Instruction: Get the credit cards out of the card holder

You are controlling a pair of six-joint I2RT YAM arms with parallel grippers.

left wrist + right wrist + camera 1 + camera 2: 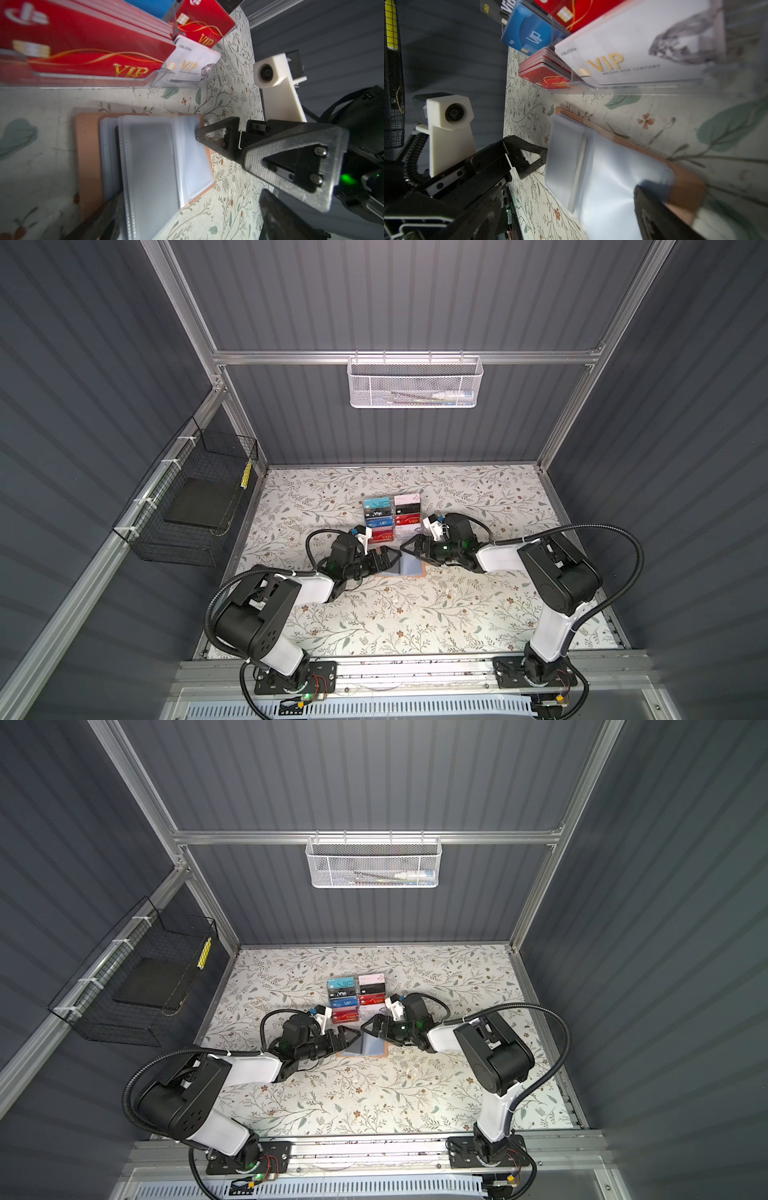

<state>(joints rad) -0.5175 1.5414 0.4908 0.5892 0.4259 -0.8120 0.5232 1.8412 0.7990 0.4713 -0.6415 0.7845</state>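
Tan card holder [410, 566] open, L gripper [390, 562] & R gripper [411, 553] spread wide, tips at its edges

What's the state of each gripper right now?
Left gripper: open, holding nothing, jaws wide at the card holder.
Right gripper: open, holding nothing, at the card holder's other side.

The clear rack [99, 82] stands just behind the card holder [409, 566], closing the far side; the left gripper [390, 562] and right gripper [413, 553] crowd its side edges; the near table [395, 614] lies open.
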